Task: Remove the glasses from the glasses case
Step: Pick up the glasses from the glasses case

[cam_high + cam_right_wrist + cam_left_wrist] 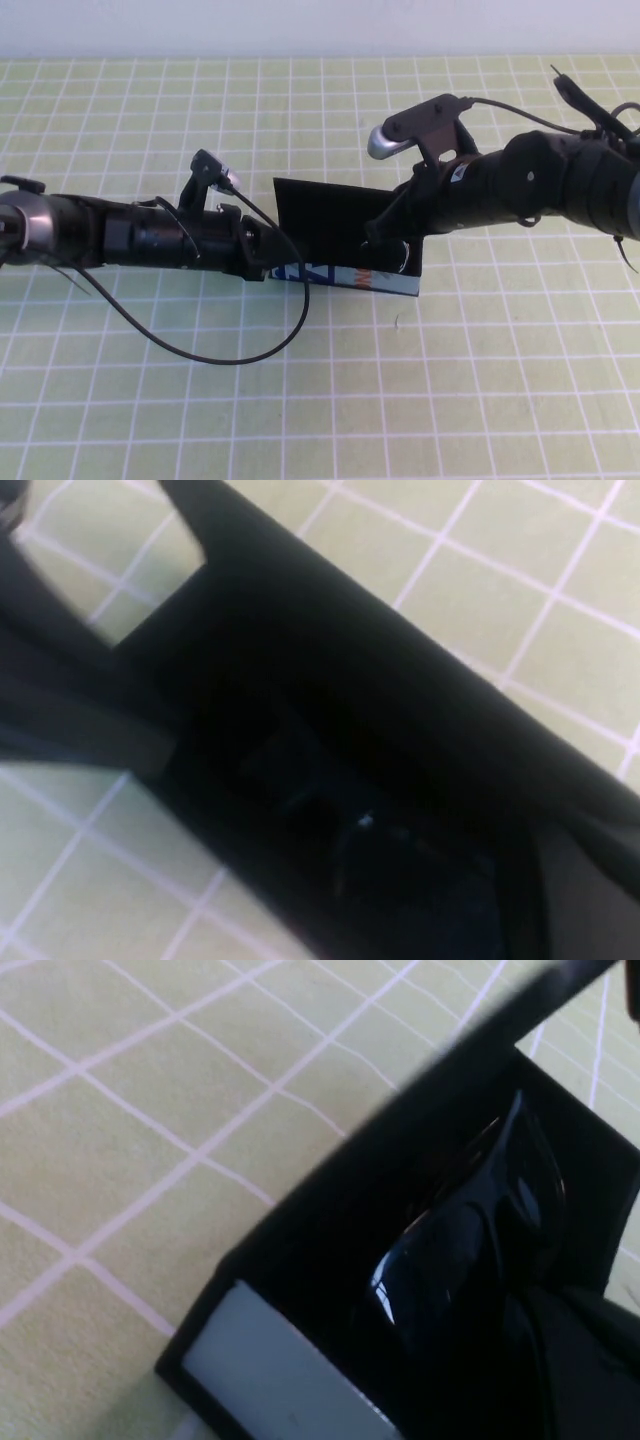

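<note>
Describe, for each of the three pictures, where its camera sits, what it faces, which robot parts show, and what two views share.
High view: raised on the robot's side, angled down at the green gridded table; both arms show, left gripper at the long black open-lidded glasses case, right gripper reaching inside.
Left wrist view: on the left arm, facing the case's end and the black dark-lensed plastic glasses; the gripper's dark fingers show at the lower right.
Right wrist view: on the right arm, facing the case's dark interior.
Shared: all three show the case.

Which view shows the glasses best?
Left wrist view: the glasses lie glossy inside the open case. The high view shows them only partly, just below the right gripper's tip; the right wrist view shows them only dimly. Left gripper is at the case's left end.
</note>
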Motion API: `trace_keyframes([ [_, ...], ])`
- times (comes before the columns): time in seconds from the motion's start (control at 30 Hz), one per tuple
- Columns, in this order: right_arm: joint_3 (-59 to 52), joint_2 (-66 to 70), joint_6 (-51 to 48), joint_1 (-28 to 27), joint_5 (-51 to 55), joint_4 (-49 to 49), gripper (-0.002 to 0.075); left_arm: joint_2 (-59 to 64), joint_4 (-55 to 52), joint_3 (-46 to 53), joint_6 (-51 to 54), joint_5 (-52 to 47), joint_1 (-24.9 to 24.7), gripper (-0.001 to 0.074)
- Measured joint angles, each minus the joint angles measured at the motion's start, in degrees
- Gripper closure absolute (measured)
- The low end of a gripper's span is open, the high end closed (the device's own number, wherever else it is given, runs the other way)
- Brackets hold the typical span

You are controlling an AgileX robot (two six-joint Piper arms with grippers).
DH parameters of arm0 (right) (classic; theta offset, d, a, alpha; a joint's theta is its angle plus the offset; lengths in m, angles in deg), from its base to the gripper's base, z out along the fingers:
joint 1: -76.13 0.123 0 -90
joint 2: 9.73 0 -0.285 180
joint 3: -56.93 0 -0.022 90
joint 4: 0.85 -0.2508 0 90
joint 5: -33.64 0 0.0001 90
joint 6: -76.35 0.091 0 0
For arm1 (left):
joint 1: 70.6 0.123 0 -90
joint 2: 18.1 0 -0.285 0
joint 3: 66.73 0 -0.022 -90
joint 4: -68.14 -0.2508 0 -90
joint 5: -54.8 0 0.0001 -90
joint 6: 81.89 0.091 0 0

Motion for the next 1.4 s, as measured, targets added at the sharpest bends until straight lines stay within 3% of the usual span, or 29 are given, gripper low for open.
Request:
trace_keyframes([
  [0.53,18.2,11.3,-0.1,-3.2,15.9,3.5,0.0742,0.0,-3.6,-0.1,-3.4,-3.4,-0.3,0.0739],
  [1.13,21.8,14.9,-0.3,-3.4,20.0,3.9,0.0742,0.0,-4.9,-0.1,-3.8,-4.0,-0.7,0.0739],
  [1.4,29.7,16.0,-3.0,-3.5,30.2,4.5,0.0742,-2.6,-7.0,-0.1,-4.0,-3.8,-0.8,0.0739],
])
